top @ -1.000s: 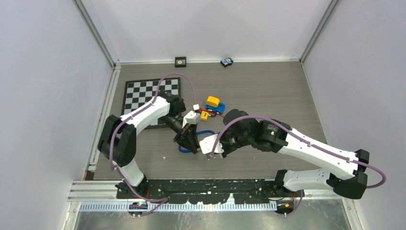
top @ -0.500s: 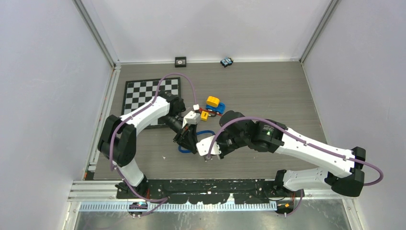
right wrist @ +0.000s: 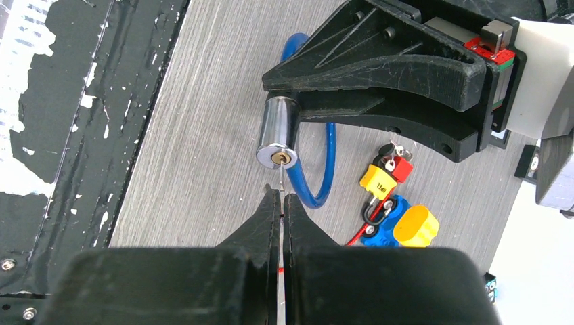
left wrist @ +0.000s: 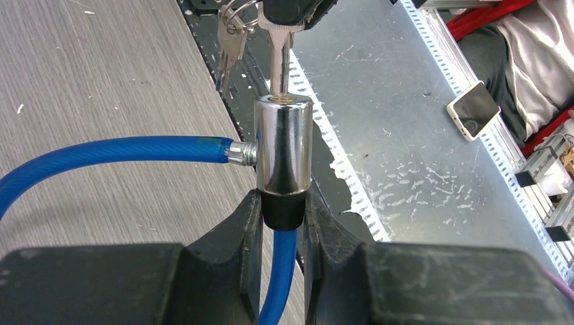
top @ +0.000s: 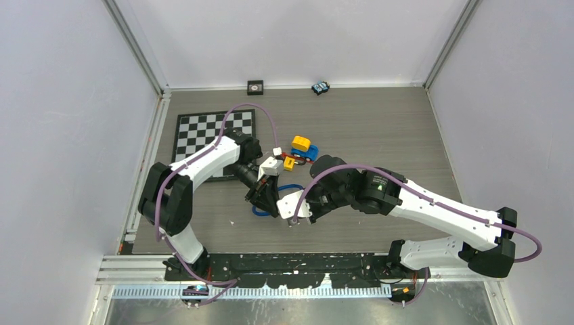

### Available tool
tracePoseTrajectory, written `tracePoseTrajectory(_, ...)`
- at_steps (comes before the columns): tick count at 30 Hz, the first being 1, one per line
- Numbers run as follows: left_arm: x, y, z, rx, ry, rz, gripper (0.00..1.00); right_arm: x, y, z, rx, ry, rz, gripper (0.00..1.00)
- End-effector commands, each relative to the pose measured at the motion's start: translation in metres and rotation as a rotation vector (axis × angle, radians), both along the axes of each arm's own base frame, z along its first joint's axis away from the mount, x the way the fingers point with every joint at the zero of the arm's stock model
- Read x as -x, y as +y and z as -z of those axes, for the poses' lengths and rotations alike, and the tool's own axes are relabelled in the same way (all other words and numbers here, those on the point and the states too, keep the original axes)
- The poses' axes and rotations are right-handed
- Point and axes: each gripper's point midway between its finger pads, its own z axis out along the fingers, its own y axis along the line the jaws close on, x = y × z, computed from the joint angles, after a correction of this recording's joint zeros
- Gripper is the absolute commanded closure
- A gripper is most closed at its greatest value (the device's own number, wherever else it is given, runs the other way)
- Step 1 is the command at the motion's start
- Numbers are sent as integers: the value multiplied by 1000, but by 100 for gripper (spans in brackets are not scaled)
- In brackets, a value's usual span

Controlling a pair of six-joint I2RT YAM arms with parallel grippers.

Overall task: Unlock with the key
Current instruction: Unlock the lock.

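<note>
I see the key [left wrist: 276, 51] standing end-on against the keyhole face of the chrome lock cylinder [left wrist: 283, 145], its blade meeting the slot; how deep it sits I cannot tell. The right gripper [right wrist: 281, 200] has its jaws pressed together on the key's head, so only a thin sliver of blade shows between its fingertips and the cylinder. Spare keys [left wrist: 230, 37] hang on a ring beside the head.

The cylinder is at the opposite end in the left gripper [left wrist: 281, 210], whose jaws pinch its black collar from both sides, with the chrome body sticking out past the fingertips toward the key. The blue cable [left wrist: 101, 152] leaves the cylinder's side and loops back under it.

From above, both grippers meet near the front middle of the table [top: 379, 128]. Just beyond them lie a small yellow padlock and a yellow-and-blue toy car, and a chessboard [top: 203, 132] sits at far left.
</note>
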Motion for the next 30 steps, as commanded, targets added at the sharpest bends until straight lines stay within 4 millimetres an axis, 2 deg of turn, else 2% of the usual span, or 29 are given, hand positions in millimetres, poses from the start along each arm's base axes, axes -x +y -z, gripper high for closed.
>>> tracePoseTrajectory(1, 3, 0, -8, 15, 34, -15, 100, -4, 7, -24, -70, -51, -3, 100)
tracePoseTrajectory(30, 4, 0, -8, 13, 40, -15, 100, 2, 13, -25, -81, -15, -21, 100)
